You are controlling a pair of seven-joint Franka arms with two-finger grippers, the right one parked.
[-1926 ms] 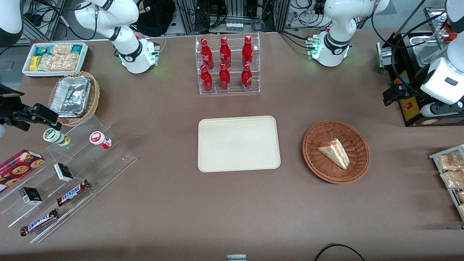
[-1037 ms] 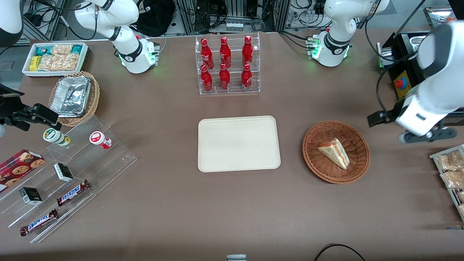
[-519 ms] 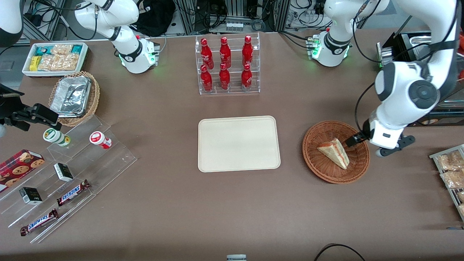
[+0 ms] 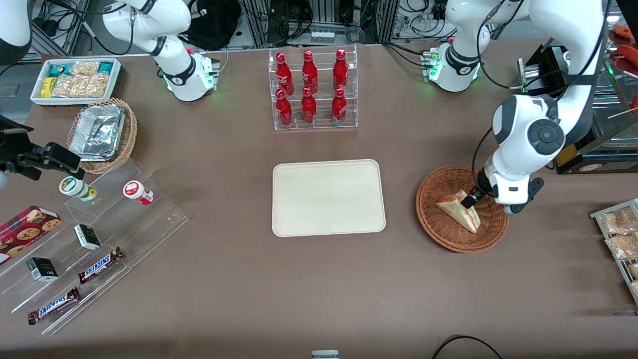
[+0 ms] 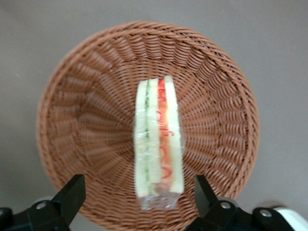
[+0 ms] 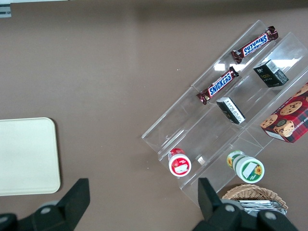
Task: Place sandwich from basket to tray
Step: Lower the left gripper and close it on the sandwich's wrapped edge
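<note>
While poised above the reddish-brown wicker basket [image 4: 462,209], hangs well above the sandwich [image 4: 459,210]: the left gripper [image 4: 470,198], jaws spread wide apart, one black finger [image 5: 72,192] to each side of the wedge and neither touching it. Largest first: brown table [image 4: 319,279], bare around the cream tray [image 4: 328,197], nothing lying on that tray. Next, clear tiered rack [image 4: 315,89] of red Coca-Cola bottles [image 4: 309,72], farther from the front camera than the tray. Then the basket itself, beside the tray toward the working arm's end, well apart from it. Inside the basket, lying on its side across the woven bottom: the wrapped triangular sandwich [image 5: 159,144], pale bread with red and green filling along the cut edge. Smallest, toward the parked arm's end: Snickers bars [image 6: 219,85] and a cookie box [image 6: 288,120] on clear acrylic steps [image 4: 99,234].
</note>
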